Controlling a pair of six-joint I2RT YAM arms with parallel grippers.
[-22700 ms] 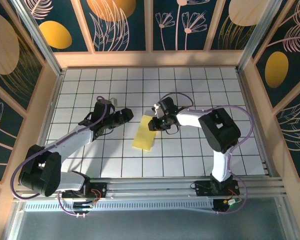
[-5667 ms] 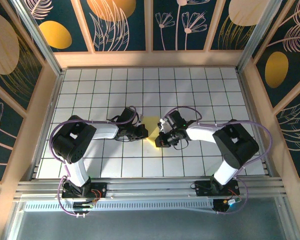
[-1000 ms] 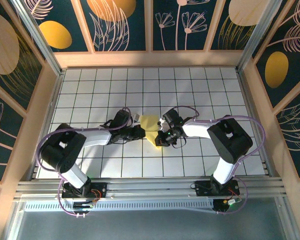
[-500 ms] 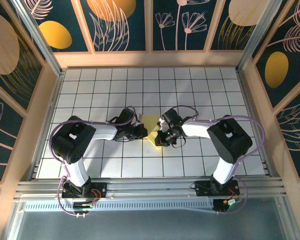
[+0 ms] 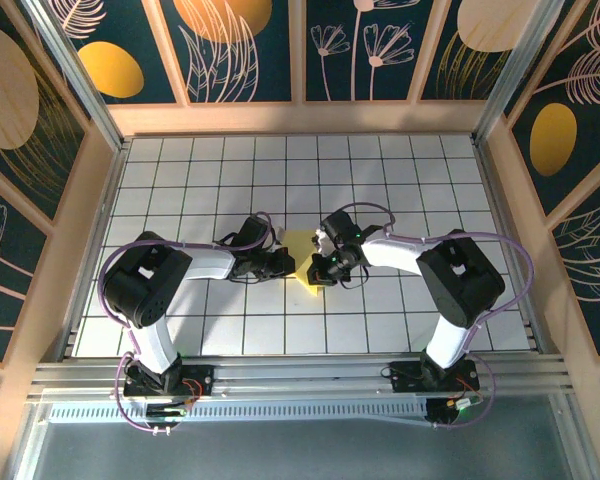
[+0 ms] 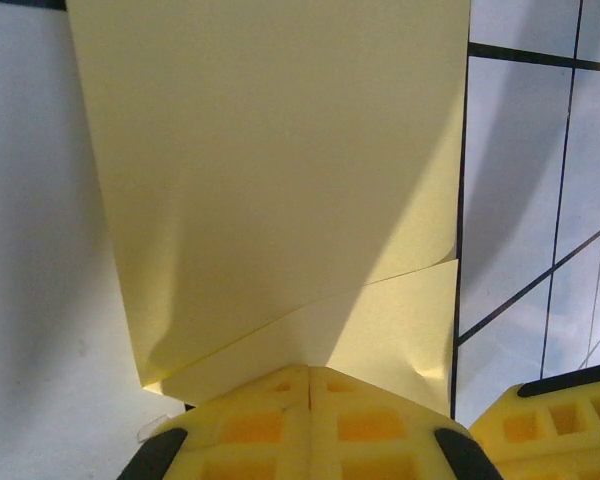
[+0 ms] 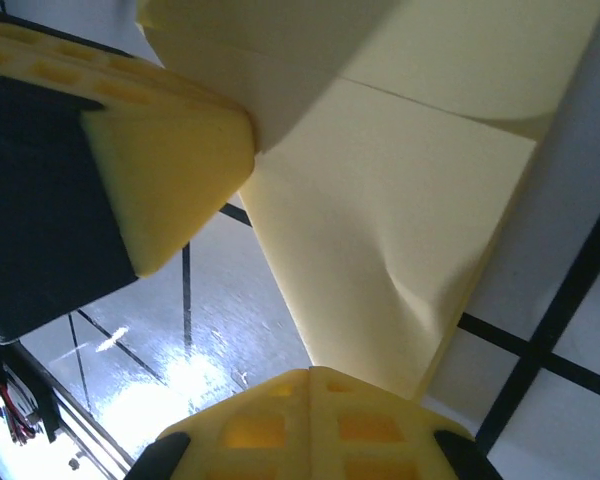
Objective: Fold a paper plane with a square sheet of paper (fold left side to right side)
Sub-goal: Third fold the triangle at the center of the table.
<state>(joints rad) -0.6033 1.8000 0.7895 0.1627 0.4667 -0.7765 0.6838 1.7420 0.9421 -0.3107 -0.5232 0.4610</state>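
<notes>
gridded table: folded paper lies between left tool and right tool, both closed.

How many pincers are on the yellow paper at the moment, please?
2. The left pincer, shut, rests on the left edge of the yellow paper. The right pincer, also shut, rests on its right edge.

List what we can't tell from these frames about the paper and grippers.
1. Top external: the left gripper and right gripper cover part of the yellow paper; its creases are too small to read.
2. Left wrist: the frame edge cuts the paper's far end; the shut fingers hide its near edge.
3. Right wrist: pinching or only pressing the paper, cannot tell.
</notes>
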